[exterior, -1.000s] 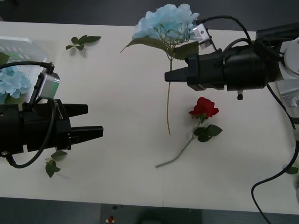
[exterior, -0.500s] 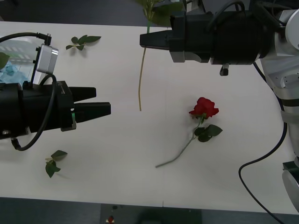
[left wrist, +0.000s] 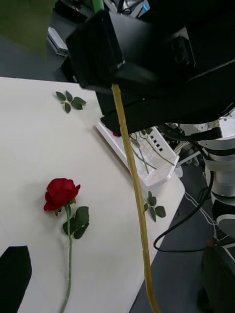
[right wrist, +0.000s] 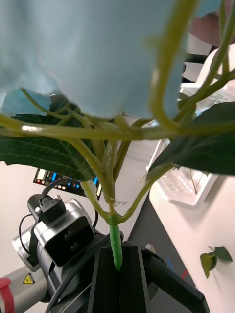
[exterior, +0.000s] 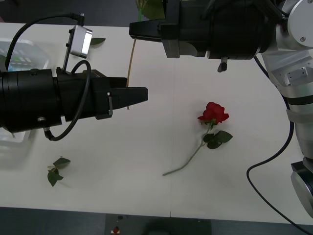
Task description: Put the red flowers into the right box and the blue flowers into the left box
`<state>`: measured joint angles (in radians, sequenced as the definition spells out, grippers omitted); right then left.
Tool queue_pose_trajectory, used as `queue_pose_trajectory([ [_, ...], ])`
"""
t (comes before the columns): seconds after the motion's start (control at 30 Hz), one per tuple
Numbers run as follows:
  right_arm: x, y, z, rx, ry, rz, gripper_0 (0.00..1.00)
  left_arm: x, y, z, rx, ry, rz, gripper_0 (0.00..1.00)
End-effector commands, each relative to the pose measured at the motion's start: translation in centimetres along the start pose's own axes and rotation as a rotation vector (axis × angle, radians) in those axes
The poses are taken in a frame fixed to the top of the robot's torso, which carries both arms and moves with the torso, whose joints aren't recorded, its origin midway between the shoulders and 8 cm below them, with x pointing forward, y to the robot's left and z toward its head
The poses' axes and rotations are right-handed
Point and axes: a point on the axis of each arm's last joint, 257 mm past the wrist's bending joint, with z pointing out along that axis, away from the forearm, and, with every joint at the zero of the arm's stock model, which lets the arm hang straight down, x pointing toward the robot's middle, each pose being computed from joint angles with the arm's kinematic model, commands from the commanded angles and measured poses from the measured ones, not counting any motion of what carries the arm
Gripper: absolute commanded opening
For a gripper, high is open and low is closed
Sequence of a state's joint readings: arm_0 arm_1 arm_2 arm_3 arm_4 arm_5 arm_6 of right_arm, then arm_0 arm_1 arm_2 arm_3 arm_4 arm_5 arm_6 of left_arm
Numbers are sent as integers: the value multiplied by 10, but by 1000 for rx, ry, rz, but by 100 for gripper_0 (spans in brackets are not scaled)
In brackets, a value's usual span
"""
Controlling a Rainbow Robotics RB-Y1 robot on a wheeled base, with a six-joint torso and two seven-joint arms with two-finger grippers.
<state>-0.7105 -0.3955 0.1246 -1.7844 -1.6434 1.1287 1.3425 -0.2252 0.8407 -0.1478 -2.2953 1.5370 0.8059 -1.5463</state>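
Note:
My right gripper (exterior: 139,30) is raised over the table's far side, shut on the stem of a blue flower (right wrist: 98,49). The pale bloom and its leaves crowd the right wrist view. The flower's long yellowish stem (exterior: 131,63) hangs down from the gripper. My left gripper (exterior: 134,90) is open at the stem's lower end, and the stem (left wrist: 139,220) runs between its fingers. One red flower (exterior: 213,112) lies on the table to the right. The left box (exterior: 19,54) peeks out behind my left arm. The right box (left wrist: 147,168) holds rose stems.
Loose green leaf sprigs lie near the front left (exterior: 56,171) and at the back (exterior: 98,41). Another sprig (left wrist: 154,208) sits beside the right box. Black cables loop from both arms.
My right gripper has lifted the blue flower off the table and carried it left. My left arm has swung right and toward the back until its open fingers reached the stem's lower end.

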Motion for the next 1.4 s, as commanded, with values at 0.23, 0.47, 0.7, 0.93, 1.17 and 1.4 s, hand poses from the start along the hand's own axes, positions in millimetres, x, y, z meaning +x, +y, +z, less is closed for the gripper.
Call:
queue_pose_trajectory([
  [0.23,-6,26,1,-37,-9,-30,0,-15,-11,0,-5,-10,24,70],
  [0.47,-6,26,1,-37,-9,-30,0,-18,-11,6,-9,-3,34,0],
  [0.7,-6,26,1,-37,-9,-30,0,-20,-10,6,-14,-5,27,0],
  [0.93,-6,26,1,-37,-9,-30,0,-21,-8,6,-23,-7,33,0],
  [1.17,-6,26,1,-37,-9,-30,100,-22,-6,6,-31,-13,36,0],
  [1.4,-6,26,1,-37,-9,-30,100,-27,12,-13,-82,-26,9,0],
])
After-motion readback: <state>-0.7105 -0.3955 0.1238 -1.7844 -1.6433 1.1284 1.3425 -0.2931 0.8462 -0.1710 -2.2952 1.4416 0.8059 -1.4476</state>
